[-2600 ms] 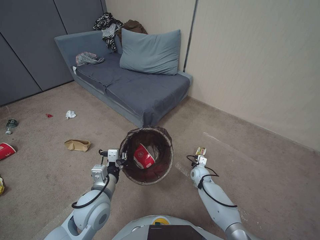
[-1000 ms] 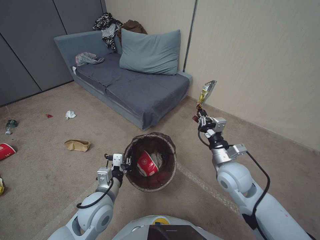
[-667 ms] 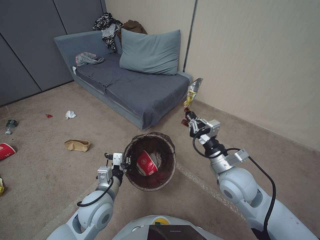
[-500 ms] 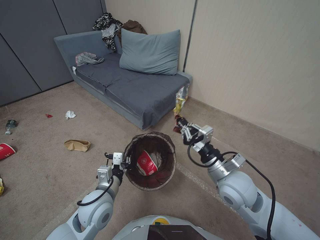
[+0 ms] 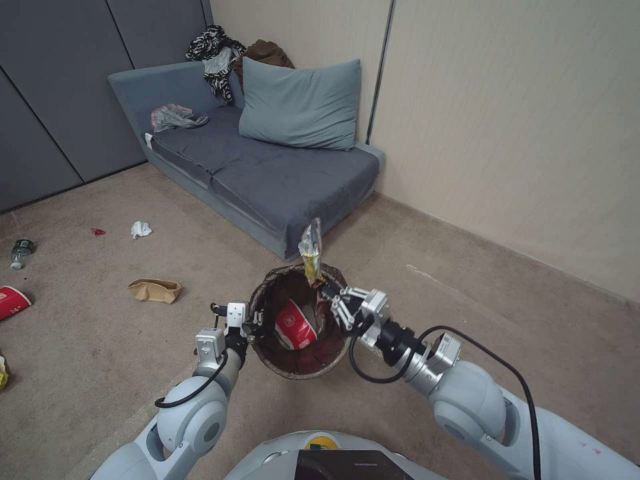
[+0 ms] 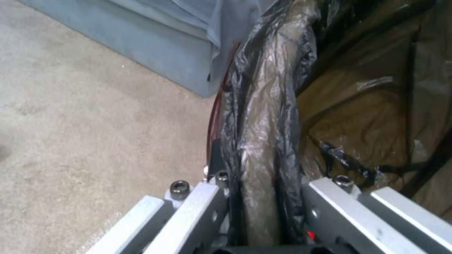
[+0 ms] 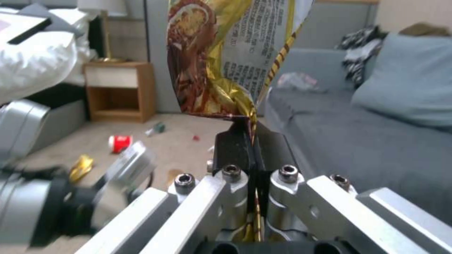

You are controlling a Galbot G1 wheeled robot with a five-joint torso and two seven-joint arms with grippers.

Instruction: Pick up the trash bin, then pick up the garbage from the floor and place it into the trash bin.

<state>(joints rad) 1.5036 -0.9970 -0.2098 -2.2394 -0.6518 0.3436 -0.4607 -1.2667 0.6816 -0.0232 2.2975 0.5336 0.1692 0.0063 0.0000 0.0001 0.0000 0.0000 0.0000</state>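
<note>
My right gripper (image 5: 327,288) has swung in from out by the wall w/ the yellow wrapper (image 5: 311,249). Now it's at the far rim of the trash bin (image 5: 301,360), so I think the drop is close. Its fingers are pressed tight on the wrapper's bottom edge, and the wrapper sticks up above them, over the bin mouth. My left gripper (image 5: 252,325) is pinching the bin's left rim, bag liner (image 6: 263,116) and all, holding the bin up off the floor. A red cup (image 5: 293,325) is already inside. Still on the carpet, well off to my left: brown paper bag (image 5: 155,289), tissue (image 5: 141,229), bottle (image 5: 20,251), another cup (image 5: 12,301).
</note>
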